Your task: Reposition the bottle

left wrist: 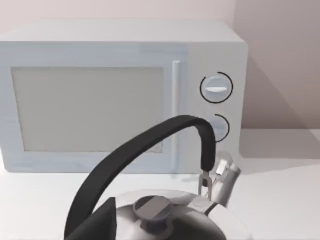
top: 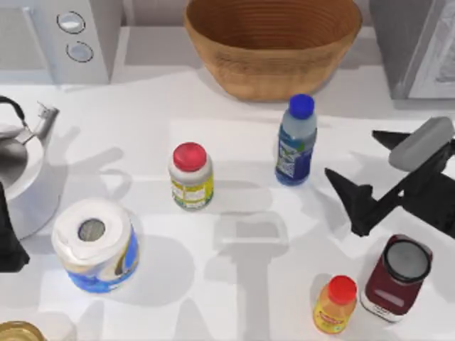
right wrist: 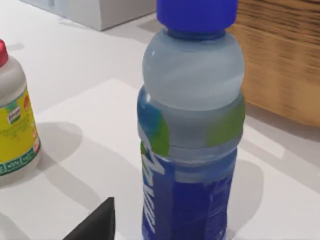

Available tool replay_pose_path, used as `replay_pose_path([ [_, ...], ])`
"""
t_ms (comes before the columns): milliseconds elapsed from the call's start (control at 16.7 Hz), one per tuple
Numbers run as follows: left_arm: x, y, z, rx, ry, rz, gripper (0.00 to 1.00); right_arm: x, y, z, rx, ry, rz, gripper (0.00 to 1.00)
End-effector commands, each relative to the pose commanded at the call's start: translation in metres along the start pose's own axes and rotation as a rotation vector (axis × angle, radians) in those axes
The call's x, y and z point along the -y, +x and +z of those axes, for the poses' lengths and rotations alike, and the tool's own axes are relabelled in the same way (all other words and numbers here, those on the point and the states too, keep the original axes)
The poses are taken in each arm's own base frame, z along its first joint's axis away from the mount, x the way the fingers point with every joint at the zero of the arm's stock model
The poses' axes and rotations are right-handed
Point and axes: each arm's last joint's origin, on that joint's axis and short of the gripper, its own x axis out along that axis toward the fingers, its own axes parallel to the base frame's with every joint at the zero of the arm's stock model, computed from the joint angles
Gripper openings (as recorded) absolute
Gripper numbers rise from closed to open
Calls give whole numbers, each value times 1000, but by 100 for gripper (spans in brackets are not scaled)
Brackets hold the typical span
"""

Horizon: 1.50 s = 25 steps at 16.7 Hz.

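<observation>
Standing upright on the white desk (top: pixel 234 99): the bottle (top: pixel 296 142), blue cap on, just in front of the wicker basket (top: pixel 274 42) and to the right of the white jar (top: pixel 190 176) with red lid and yellow label. Hovering to the right of the bottle, well apart from it and touching nothing: right end effector (top: pixel 366 174), dark fingers (top: pixel 355 202) spread wide open toward the bottle, nothing held. Close up in the right wrist view: the bottle (right wrist: pixel 192 125) upright, clear upper body, blue-green label, with the jar beyond and a dark fingertip at the frame's edge. Near the bottle's front right on the desk: a small orange bottle (top: pixel 334 305) with red cap and, just beside that, a dark red jar (top: pixel 395 278). Far left of the bottle: a steel kettle (top: pixel 18 163), a paper roll (top: pixel 96 245) in front of it, a microwave (top: pixel 64 35) behind. Parked at the desk's left edge by the kettle: the left arm; cannot tell how open its end effector is.
</observation>
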Motion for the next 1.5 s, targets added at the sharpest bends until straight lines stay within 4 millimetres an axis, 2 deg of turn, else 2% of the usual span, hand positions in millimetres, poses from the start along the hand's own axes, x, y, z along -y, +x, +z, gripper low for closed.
replay_pose_path([
  [240,0,0,0,0,0,0,100,-3,11,-16,-6,-7,51,100],
  [660,0,0,0,0,0,0,100,-1,13,-15,-7,-5,47,100],
  [840,0,0,0,0,0,0,100,2,33,-12,-2,-8,50,100],
  [1260,0,0,0,0,0,0,100,-4,97,-15,-7,-7,52,100],
  [1500,0,0,0,0,0,0,100,-9,111,-17,-7,-7,52,100],
])
